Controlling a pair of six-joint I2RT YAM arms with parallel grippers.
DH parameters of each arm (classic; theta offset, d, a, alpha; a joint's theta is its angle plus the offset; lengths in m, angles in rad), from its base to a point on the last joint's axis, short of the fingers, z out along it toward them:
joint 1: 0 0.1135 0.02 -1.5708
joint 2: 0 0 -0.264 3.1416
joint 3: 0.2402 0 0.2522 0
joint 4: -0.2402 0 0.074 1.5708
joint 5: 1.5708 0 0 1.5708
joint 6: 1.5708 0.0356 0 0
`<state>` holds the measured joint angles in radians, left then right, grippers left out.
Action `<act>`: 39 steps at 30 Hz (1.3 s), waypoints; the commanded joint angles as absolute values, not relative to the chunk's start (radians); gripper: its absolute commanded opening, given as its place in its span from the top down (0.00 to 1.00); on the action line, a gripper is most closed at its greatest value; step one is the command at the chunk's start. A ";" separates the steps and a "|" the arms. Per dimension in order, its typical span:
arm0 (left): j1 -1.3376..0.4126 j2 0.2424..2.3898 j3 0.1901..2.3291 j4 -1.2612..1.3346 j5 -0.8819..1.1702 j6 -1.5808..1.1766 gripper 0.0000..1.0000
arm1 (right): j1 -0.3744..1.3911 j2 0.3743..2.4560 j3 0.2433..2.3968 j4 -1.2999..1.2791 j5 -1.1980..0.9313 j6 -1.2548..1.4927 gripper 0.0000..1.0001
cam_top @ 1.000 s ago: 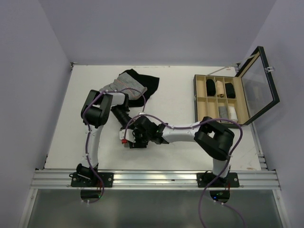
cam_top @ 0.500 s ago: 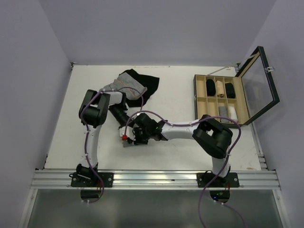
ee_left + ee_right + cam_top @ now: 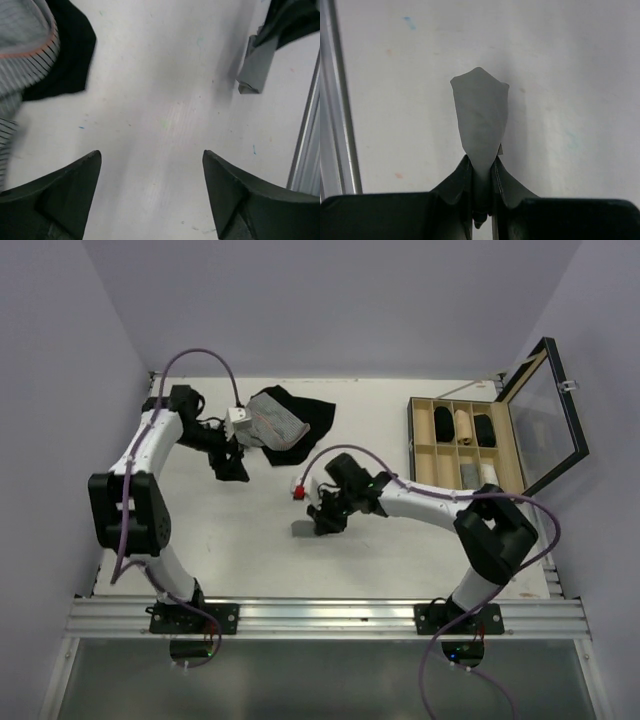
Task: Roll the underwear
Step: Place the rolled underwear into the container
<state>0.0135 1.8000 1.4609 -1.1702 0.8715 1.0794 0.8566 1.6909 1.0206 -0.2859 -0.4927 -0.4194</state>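
The underwear [image 3: 480, 117] is a small, narrow bundle of plain grey cloth. My right gripper [image 3: 481, 167] is shut on its near end. From above, the underwear [image 3: 304, 528] lies low over the white table at front centre, with the right gripper [image 3: 325, 517] just right of it. The left wrist view shows the underwear [image 3: 256, 65] at its upper right. My left gripper [image 3: 151, 156] is open and holds nothing, over bare table. Seen from above, the left gripper [image 3: 232, 468] sits well to the back left of the underwear, beside the clothes pile.
A grey-and-white pinstriped garment [image 3: 275, 420] lies on a black garment [image 3: 312, 415] at the back centre. A wooden compartment box [image 3: 418, 445] with rolled items stands at the right, its glass lid [image 3: 548, 415] raised. A metal rail [image 3: 330, 615] runs along the near edge.
My left gripper has opened, let go of the underwear and swung back left toward the clothes pile. The right gripper has shut on the underwear and shifted it slightly right.
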 commanded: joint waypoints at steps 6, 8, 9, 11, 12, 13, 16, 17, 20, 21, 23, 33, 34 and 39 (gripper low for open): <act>0.000 1.320 1.312 -0.760 0.913 0.646 0.00 | 0.332 1.520 1.135 -0.336 -0.661 -0.103 1.00; 0.000 1.237 1.260 -0.536 0.820 0.411 0.00 | 0.203 1.503 1.173 -0.330 -0.596 -0.077 1.00; 0.000 1.215 1.220 -0.484 0.774 0.226 0.00 | 0.166 1.500 1.187 -0.327 -0.562 -0.072 1.00; 0.000 1.169 1.191 -0.408 0.756 0.167 0.00 | 0.080 1.497 1.230 -0.304 -0.435 -0.034 1.00; 0.000 1.160 1.174 -0.400 0.773 0.160 0.00 | 0.055 1.503 1.247 -0.287 -0.317 -0.025 1.00; 0.000 1.149 1.161 -0.368 0.778 0.135 0.00 | 0.023 1.506 1.262 -0.279 -0.254 -0.022 1.00; 0.000 1.143 1.125 -0.313 0.761 0.063 0.00 | 0.017 1.545 1.313 -0.232 -0.003 -0.017 1.00; 0.000 1.138 1.111 -0.293 0.734 0.037 0.00 | 0.018 1.575 1.334 -0.218 0.052 -0.014 1.00; 0.000 1.115 1.059 -0.236 0.631 0.009 0.00 | 0.018 1.646 1.400 -0.206 0.185 -0.015 1.00; 0.000 1.112 1.055 -0.232 0.623 0.018 0.00 | 0.018 1.695 1.410 -0.195 0.207 -0.018 1.00; 0.000 1.109 1.054 -0.245 0.615 0.031 0.00 | 0.020 1.732 1.420 -0.152 0.256 -0.031 1.00; 0.000 1.129 1.048 -0.340 0.609 0.098 0.00 | 0.074 1.931 1.448 -0.078 0.284 -0.022 1.00; 0.000 1.129 1.043 -0.347 0.612 0.103 0.00 | 0.081 1.950 1.451 -0.080 0.288 -0.017 1.00; 0.000 1.120 1.026 -0.373 0.600 0.123 0.00 | 0.095 1.983 1.428 -0.069 0.293 -0.008 1.00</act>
<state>-0.0010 1.1404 1.0367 -0.3569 0.6178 0.0971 0.0902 1.9774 1.4010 -0.1356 0.2539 -0.0326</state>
